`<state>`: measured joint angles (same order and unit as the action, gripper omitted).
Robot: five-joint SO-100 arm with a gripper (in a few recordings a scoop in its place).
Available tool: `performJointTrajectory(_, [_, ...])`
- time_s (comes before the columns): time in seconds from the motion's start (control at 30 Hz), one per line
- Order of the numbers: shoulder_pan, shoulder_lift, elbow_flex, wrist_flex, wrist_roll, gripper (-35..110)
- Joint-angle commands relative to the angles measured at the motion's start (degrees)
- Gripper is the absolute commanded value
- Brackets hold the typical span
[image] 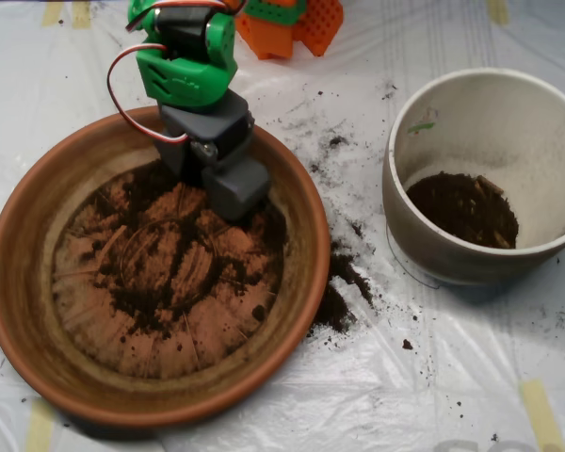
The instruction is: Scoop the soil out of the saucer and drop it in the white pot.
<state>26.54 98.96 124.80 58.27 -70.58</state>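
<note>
Pressing my claw (234,188) into the far side of the saucer (19,282), I still have thin soil (160,273) to lift, some already lying in the white pot (537,122) at right.

Orange block (290,26) at top, on clear plastic sheet (405,395).

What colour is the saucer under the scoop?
Terracotta orange; the saucer shows best in the overhead view.

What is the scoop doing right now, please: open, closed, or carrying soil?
Scoop: down inside the saucer, resting among the soil near the upper rim; whether it is open, closed or loaded cannot be told.
</note>
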Motion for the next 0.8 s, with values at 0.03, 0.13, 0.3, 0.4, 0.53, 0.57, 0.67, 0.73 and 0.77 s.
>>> performJointTrajectory(0.03, [0.79,1.76,0.53,1.67,-2.02,0])
performJointTrajectory(0.13, [0.88,1.85,-0.18,2.72,-2.46,0])
performJointTrajectory(0.3, [-0.53,2.11,-5.19,6.59,2.2,0])
performJointTrajectory(0.4, [-2.81,1.05,-11.07,10.28,9.14,0])
performJointTrajectory(0.53, [-5.98,0.44,-18.11,12.3,22.15,0])
performJointTrajectory(0.57, [-6.68,0.35,-20.3,13.1,25.84,0])
performJointTrajectory(0.67, [-9.05,-0.26,-27.25,16.44,35.16,0])
performJointTrajectory(0.73, [-11.34,0.79,-31.03,18.63,39.37,-1])
performJointTrajectory(0.77, [-12.66,1.41,-33.13,20.13,41.13,-1])
